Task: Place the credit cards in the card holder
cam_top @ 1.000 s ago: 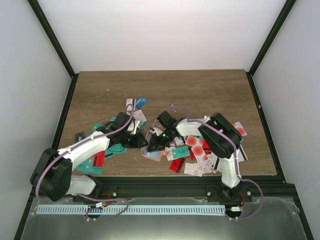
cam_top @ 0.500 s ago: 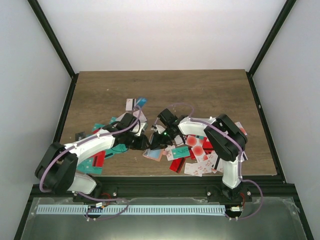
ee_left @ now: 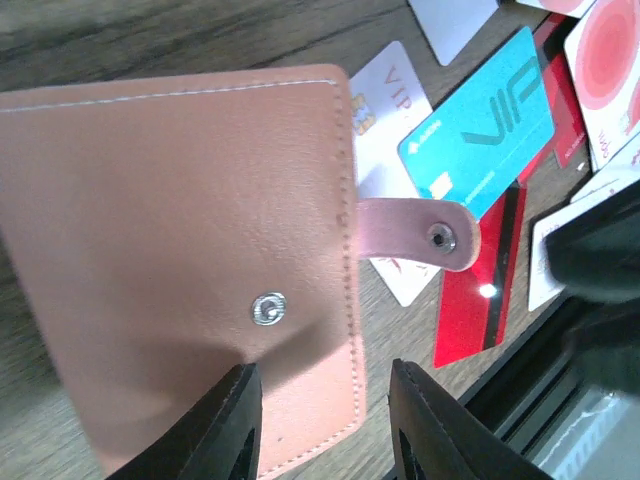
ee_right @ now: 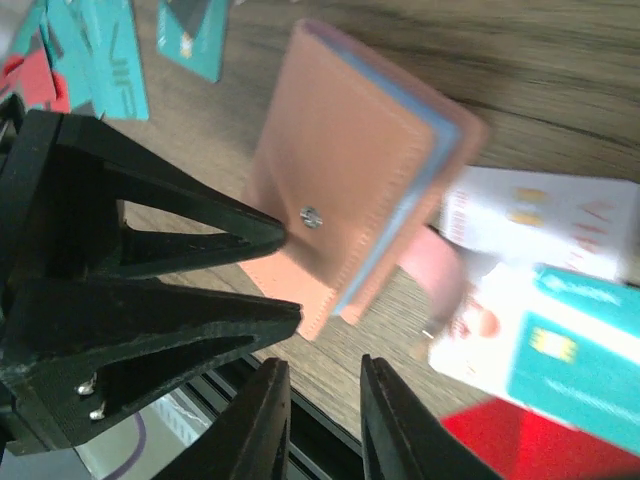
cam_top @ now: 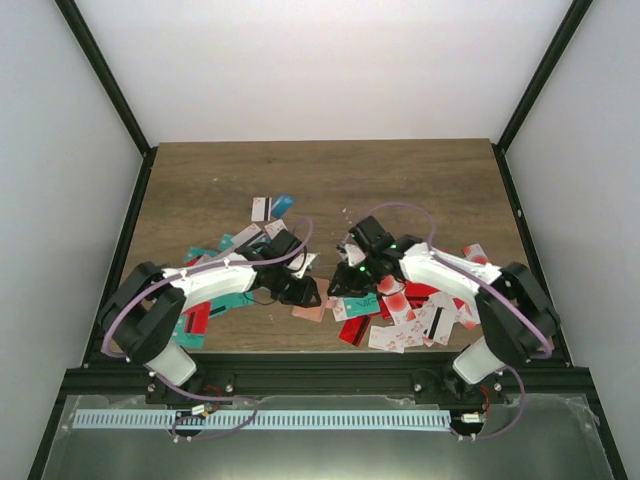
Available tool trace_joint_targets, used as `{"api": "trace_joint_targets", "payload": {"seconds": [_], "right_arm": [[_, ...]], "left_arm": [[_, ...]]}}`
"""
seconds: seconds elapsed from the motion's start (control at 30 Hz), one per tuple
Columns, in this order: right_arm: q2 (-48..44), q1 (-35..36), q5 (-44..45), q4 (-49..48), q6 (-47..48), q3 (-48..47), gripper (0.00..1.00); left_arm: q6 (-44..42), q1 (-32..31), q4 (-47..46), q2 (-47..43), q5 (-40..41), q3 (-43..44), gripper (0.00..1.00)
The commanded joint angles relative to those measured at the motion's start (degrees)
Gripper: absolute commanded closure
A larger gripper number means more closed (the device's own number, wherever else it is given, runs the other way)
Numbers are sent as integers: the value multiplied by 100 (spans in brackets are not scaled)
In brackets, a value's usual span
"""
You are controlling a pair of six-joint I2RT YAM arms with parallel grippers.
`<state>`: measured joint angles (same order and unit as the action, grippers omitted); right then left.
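Reading VIP, a teal card (ee_left: pixel 480 125) lies by the card holder (ee_left: pixel 170 220); left fingers (ee_left: pixel 225 430), right fingers (ee_right: pixel 255 420) spread.

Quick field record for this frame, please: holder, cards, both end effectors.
card holder: salmon-pink, folded shut, snap strap unfastened
credit cards: loose on the table, teal, red and white; none seen entering the holder
left end effector: jaws apart over the holder's corner; no clear grip
right end effector: jaws apart, empty, close to the holder
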<state>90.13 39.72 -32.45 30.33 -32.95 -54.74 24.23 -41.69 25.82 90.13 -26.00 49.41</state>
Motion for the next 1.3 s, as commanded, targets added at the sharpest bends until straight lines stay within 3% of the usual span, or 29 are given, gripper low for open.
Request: {"api": "trace_joint_targets", "payload": {"seconds": [0.0, 0.27, 0.53, 0.73, 1.1, 1.27], "right_arm": [[-647, -356, 323, 212, -50, 387, 75], [-918, -457, 328, 63, 30, 733, 59], [-695, -455, 237, 20, 178, 558, 51], [-447, -452, 97, -98, 192, 514, 52], [92, -434, -208, -368, 161, 271, 67], [214, -422, -214, -320, 189, 185, 69]], "left_arm": [[97, -63, 54, 1, -247, 337, 58], [-115, 190, 1193, -718, 544, 545, 50], [-226, 512, 1485, -689, 1093, 409, 64], [-402, 513, 1138, -337, 773, 261, 63], [-549, 496, 829, 168, 347, 265, 60], [-585, 479, 816, 207, 320, 255, 59]]}}
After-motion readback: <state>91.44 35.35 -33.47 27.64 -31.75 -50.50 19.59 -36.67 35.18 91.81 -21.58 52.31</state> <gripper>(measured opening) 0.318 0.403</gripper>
